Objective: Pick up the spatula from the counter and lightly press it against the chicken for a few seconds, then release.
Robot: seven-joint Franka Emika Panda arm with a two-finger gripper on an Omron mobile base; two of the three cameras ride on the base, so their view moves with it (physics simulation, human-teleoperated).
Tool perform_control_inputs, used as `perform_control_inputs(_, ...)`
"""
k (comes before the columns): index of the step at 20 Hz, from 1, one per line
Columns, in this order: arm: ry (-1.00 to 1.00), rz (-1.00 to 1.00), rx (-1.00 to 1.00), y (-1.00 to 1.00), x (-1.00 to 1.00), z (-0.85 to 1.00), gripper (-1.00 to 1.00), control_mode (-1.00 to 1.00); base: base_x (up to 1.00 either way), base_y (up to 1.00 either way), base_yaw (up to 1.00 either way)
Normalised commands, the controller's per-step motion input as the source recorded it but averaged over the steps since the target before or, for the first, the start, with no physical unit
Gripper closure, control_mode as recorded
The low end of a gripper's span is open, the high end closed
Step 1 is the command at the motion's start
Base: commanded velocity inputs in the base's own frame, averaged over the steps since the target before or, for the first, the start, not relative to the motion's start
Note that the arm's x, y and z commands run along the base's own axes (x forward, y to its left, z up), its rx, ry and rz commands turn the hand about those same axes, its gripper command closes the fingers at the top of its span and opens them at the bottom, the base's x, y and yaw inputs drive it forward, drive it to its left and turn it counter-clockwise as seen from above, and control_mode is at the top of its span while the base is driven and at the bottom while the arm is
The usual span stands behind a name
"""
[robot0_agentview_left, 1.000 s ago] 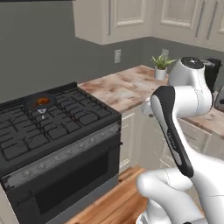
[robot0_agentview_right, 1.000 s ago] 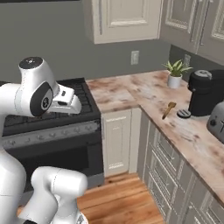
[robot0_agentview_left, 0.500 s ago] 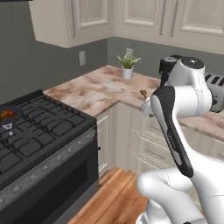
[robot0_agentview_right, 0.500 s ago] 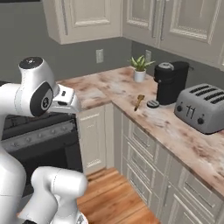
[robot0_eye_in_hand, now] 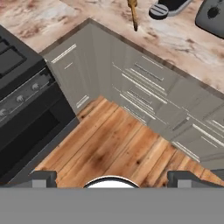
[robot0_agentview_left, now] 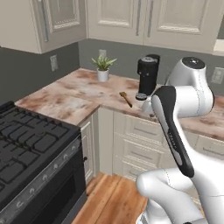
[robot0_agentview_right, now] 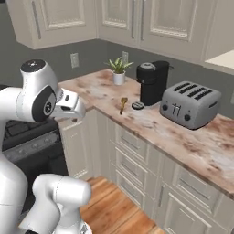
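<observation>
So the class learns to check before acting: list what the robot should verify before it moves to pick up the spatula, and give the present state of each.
1. Spatula lies flat on the counter, nothing on it: ok.
2. Claw open and empty: ok.
3. Claw above the spatula: not ok; it looks down at the wooden floor.
4. Room to come down: probably ok, though the coffee machine stands close beside it.
5. Where the chicken lies: on the stove.
</observation>
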Motion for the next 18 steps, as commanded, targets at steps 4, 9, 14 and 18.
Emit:
perform_control_inputs(4,0.00,0.00,0.00,0.00,0.00,0.00,-1.00,1.00,0.46,0.29,-0.21)
perform_control_inputs(9,0.00,0.00,0.00,0.00,0.00,0.00,-1.00,1.00,0.64,0.26,-0.09)
perform_control_inputs(14,0.00,0.00,0.00,0.00,0.00,0.00,-1.00,1.00,0.59,0.01,-0.01)
perform_control_inputs(18,0.00,0.00,0.00,0.00,0.00,0.00,-1.00,1.00,0.51,-0.11,-0.01)
